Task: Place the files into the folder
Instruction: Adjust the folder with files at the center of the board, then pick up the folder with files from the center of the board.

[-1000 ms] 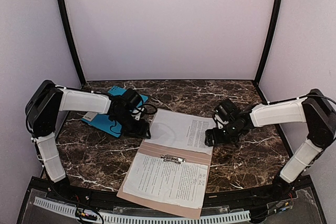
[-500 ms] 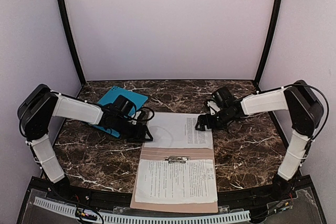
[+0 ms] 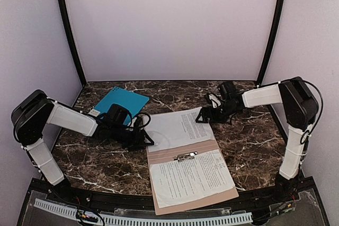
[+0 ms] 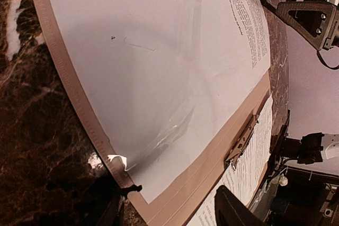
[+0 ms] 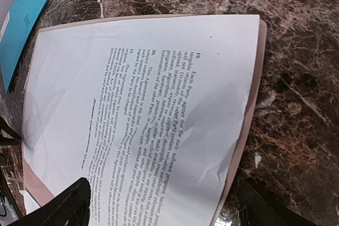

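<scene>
Since the files [image 3: 172, 128] are thin, limp sheets, expect them to weigh almost nothing, buckle under a push and slide freely on smooth card. Take them by an edge or corner, never mid-sheet.

At 9 o'clock your left tool [image 3: 148, 139] sits low at the left edge of the folder [image 3: 159, 158]. Its jaws are part open astride the card rim, gripping nothing I can make out. Its wrist view shows a wrinkle [image 4: 169, 130] and a turned-up corner [image 4: 117, 160] there, so the paper marks easily.

Behind it, at 10 o'clock, lies a teal folder [image 3: 121, 100], apart from the work but near that arm.

At the centre of the worktop [image 3: 95, 162] the tan folder lies open. One sheet is on the far flap and another sits under the metal clip [image 3: 185, 156] on the near flap, toward 6 o'clock. The card is stiffer, so lift a flap by its outer edge.

At 2 o'clock your right tool [image 3: 200, 118] hovers wide open over the far sheet's right corner, holding nothing.
</scene>
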`<action>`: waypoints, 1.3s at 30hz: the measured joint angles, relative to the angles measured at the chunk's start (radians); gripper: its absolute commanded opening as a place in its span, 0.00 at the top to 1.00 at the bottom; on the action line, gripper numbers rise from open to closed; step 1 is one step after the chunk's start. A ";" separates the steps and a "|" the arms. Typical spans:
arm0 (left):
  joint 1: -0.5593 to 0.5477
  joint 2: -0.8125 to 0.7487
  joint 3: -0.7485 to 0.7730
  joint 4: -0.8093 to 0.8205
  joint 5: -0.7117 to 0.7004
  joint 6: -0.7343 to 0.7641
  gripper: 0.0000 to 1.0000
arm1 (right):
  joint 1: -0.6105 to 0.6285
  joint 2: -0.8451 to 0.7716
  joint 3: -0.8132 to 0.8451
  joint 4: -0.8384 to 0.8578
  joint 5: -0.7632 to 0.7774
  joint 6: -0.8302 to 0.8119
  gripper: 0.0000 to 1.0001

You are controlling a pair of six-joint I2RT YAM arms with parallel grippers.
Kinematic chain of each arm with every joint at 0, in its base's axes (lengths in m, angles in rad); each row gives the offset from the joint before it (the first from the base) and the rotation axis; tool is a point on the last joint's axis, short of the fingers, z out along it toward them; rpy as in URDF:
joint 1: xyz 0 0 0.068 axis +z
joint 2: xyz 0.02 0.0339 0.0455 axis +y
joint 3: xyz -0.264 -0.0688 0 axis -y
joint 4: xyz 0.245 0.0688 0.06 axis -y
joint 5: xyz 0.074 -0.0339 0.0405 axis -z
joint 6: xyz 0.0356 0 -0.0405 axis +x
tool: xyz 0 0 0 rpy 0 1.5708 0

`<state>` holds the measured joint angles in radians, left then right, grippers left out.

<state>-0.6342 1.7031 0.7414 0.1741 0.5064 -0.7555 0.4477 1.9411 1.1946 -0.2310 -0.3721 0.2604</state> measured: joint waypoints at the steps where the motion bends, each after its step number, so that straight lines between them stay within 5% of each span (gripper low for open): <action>1: 0.000 -0.008 -0.006 -0.003 -0.006 -0.012 0.40 | -0.010 -0.013 -0.019 0.000 -0.007 -0.003 0.05; 16: -0.016 -0.060 -0.079 0.009 0.022 -0.174 0.40 | -0.059 -0.230 -0.344 0.090 -0.159 0.047 0.13; 39: -0.029 0.068 -0.178 0.460 0.146 -0.402 0.47 | -0.112 -0.239 -0.514 0.437 -0.290 0.273 0.33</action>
<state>-0.6628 1.7710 0.5632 0.6342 0.6525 -1.1580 0.3355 1.7023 0.6804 0.2058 -0.6617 0.5335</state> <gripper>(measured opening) 0.538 0.706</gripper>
